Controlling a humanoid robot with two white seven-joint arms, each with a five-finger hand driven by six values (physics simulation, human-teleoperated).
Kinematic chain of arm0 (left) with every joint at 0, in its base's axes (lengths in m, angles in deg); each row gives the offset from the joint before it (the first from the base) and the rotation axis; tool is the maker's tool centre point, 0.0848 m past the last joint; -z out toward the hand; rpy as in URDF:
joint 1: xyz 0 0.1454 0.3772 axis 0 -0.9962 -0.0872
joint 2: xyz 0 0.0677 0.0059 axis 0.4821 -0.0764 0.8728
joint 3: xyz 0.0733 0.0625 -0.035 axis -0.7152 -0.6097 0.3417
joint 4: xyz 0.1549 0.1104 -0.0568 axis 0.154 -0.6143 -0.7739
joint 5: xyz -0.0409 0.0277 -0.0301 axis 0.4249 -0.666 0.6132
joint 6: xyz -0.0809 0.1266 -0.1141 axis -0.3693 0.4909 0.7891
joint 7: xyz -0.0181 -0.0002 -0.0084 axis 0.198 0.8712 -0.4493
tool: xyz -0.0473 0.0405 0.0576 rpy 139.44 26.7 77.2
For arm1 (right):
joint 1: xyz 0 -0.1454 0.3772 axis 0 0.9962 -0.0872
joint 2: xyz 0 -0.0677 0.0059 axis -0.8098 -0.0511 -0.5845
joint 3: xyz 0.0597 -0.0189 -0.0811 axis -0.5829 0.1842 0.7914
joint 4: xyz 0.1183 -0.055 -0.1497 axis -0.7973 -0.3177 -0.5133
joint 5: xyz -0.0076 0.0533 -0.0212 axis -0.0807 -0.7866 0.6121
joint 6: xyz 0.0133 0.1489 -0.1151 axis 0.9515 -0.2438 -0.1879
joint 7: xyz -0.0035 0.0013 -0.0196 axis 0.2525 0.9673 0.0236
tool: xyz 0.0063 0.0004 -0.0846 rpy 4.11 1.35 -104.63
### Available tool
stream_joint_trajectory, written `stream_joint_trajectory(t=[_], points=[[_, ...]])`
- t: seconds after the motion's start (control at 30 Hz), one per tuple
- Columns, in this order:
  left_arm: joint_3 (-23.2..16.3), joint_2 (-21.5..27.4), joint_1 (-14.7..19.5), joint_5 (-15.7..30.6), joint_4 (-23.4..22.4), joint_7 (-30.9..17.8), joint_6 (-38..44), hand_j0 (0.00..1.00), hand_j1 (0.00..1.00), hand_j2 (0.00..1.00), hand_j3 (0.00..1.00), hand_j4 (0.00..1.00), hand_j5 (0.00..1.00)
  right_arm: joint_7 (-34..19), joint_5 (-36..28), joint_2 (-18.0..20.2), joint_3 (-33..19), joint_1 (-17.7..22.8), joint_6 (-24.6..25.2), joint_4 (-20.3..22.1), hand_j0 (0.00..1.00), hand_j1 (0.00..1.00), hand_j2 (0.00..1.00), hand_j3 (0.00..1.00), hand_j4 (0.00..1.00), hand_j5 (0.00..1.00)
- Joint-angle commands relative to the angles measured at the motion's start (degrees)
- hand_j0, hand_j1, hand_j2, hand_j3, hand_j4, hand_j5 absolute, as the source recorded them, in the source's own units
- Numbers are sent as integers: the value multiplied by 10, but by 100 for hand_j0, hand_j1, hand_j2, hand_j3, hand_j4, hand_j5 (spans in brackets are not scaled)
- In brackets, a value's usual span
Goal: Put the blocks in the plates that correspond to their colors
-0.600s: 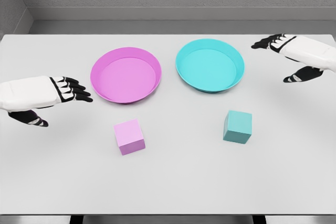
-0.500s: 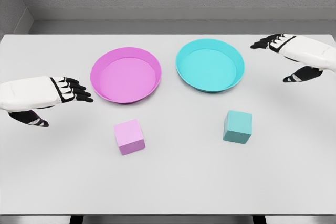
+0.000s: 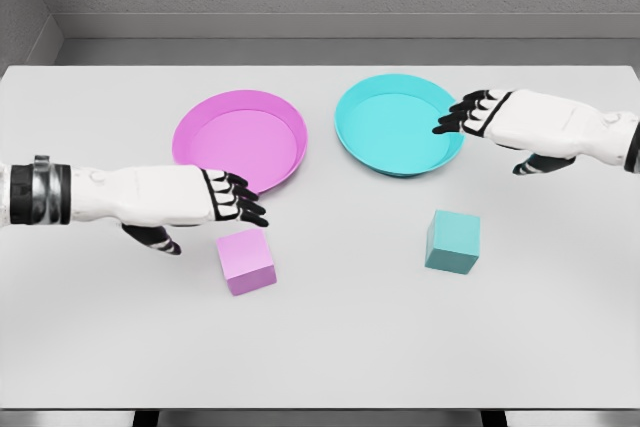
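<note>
A pink block (image 3: 246, 260) lies on the white table in front of the pink plate (image 3: 240, 142). Right of it, a teal block (image 3: 452, 241) sits in front of the teal plate (image 3: 400, 124). My left hand (image 3: 215, 209) hovers just above and left of the pink block, fingers spread, holding nothing. My right hand (image 3: 480, 127) floats over the teal plate's right rim, fingers relaxed and empty, well above and behind the teal block.
The white table (image 3: 320, 347) ends at a front edge near the bottom of the picture. A grey wall runs behind its far edge.
Both arms have swung inward. The left hand moved right toward the pink block; the right hand moved left and down to the teal plate's rim. The blocks have not moved.
</note>
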Motion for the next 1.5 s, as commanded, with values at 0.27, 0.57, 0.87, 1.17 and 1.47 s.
stream_joint_trajectory(t=[0.27,0.57,0.87,1.17,1.47], points=[[-28,-48,1,-39,-1,-2,1,100,100,100,100,100,100,0,65,26,94,0,1,62,100,100,100,100,100,100],[-41,-46,0,-74,-7,-2,1,100,100,100,100,100,100,0,75,41,142,0,1,68,100,100,100,100,100,100],[-44,-48,0,-80,-18,-2,1,100,100,100,100,100,100,0,75,41,168,0,1,69,100,100,100,100,100,100],[-71,-73,1,-106,-18,-2,1,100,100,100,100,100,100,0,91,40,166,0,1,69,90,90,90,90,90,90],[-72,-72,0,-106,-18,-2,1,72,72,72,72,72,72,0,90,37,167,-1,1,68,62,62,62,62,62,62]])
